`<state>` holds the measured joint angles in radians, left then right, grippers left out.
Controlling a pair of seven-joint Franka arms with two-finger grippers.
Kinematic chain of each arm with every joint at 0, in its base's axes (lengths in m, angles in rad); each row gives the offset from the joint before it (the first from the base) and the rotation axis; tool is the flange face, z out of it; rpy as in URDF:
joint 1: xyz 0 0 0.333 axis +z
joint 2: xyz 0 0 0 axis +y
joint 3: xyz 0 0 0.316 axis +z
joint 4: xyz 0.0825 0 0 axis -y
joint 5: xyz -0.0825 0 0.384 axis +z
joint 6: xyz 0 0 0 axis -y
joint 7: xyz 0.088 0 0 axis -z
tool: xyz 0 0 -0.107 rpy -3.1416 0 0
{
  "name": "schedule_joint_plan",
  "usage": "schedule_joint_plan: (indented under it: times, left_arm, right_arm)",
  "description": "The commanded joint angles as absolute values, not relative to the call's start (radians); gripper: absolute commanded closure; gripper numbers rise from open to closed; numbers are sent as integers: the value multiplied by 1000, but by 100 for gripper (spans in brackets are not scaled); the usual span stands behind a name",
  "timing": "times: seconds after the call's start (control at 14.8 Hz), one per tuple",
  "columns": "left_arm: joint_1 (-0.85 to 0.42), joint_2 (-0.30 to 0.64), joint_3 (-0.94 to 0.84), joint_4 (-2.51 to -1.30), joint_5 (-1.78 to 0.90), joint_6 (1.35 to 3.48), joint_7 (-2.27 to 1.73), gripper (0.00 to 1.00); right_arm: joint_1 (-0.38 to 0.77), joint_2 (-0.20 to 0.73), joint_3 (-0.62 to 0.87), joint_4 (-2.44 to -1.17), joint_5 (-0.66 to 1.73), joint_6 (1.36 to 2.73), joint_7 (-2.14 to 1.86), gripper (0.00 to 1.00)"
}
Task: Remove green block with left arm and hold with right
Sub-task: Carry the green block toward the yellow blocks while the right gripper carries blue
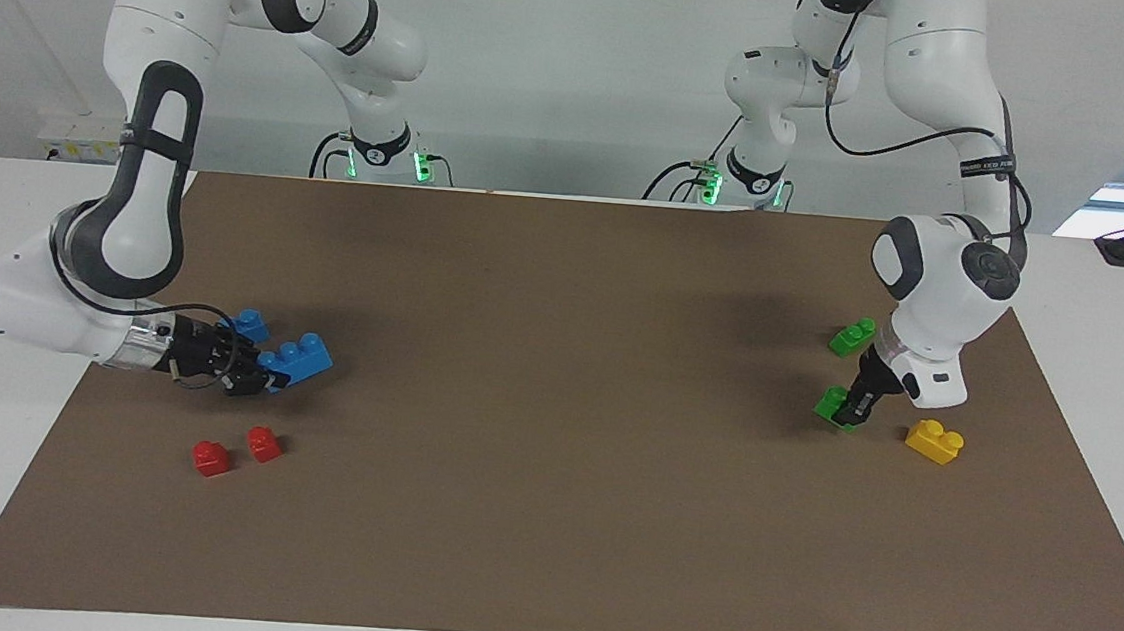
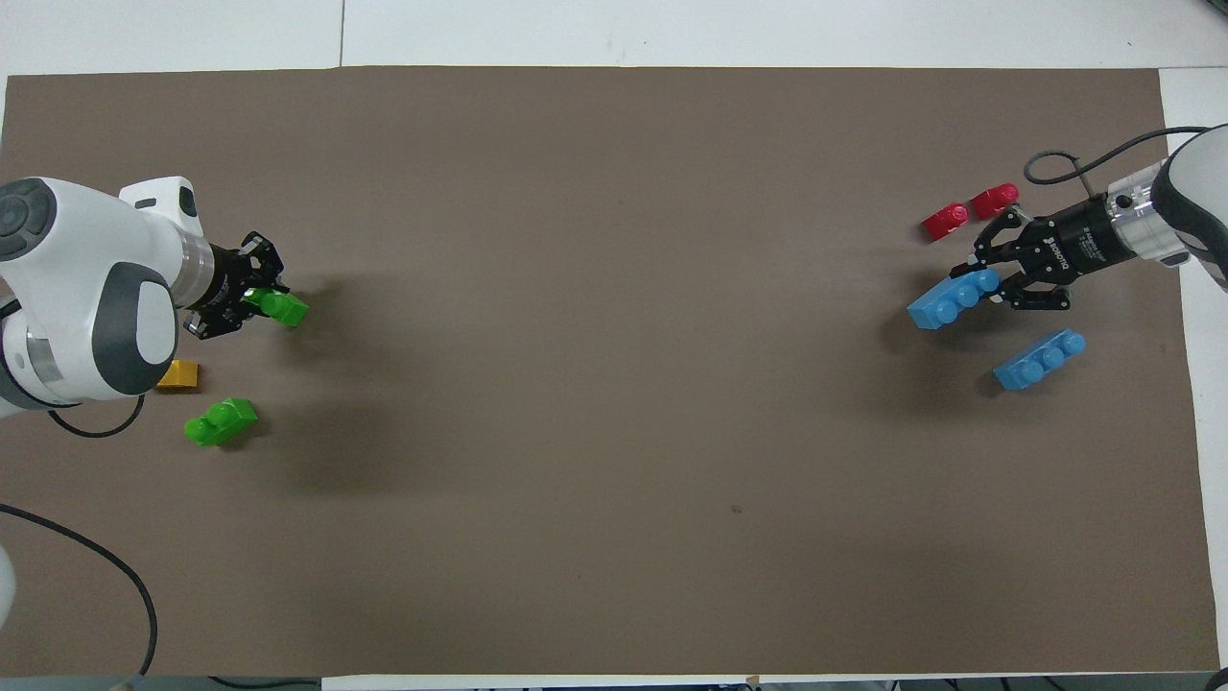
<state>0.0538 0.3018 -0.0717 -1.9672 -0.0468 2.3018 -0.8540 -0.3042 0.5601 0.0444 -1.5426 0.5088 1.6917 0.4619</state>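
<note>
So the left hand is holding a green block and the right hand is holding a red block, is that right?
Not quite. The right hand holds a blue block, not a red one; the overhead view shows both red blocks lying free. The left hand does grip the green block.

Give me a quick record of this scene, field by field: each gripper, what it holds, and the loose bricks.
left gripper: shut on green block, at the mat
right gripper: shut on blue brick
second green brick: loose, nearer the robots than the held one
yellow brick: beside left gripper
second blue brick: loose
red bricks: two, loose
</note>
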Motion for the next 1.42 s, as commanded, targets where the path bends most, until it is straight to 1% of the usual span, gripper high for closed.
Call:
schedule_joint_plan:
  times: [0.0,0.2,0.34,0.74,0.81,0.88,0.95,1.01,1.22,1.35]
  left_arm:
    - [63,308,-74,-1976,-60,2330,-813,100]
    - [80,316,-74,-1976,-58,2350,-796,100]
    - [84,333,-74,-1976,-55,2361,-795,100]
    - [92,339,-72,-1976,-52,2379,-752,99]
    - [100,339,-74,-1974,-52,2378,-740,86]
    - [101,341,-74,-1970,-52,2376,-738,64]
    - [100,341,-74,-1965,-52,2369,-739,24]
    - [97,341,-74,-1964,-54,2364,-741,0]
    - [95,334,-75,-1959,-57,2355,-750,0]
    - [97,319,-75,-1941,-63,2309,-750,0]
  right_arm:
    - [-321,575,61,-1542,479,1709,433,100]
    - [-313,592,61,-1545,476,1758,420,100]
    - [-307,592,61,-1546,476,1763,422,100]
    - [-304,591,61,-1548,479,1764,507,100]
    - [-304,589,61,-1549,480,1763,538,100]
    - [-304,591,61,-1552,480,1763,563,100]
    - [-304,591,61,-1554,479,1763,575,100]
    - [-304,591,60,-1555,477,1763,584,100]
    - [-302,591,60,-1560,476,1763,600,100]
    - [-302,591,60,-1569,476,1766,600,100]
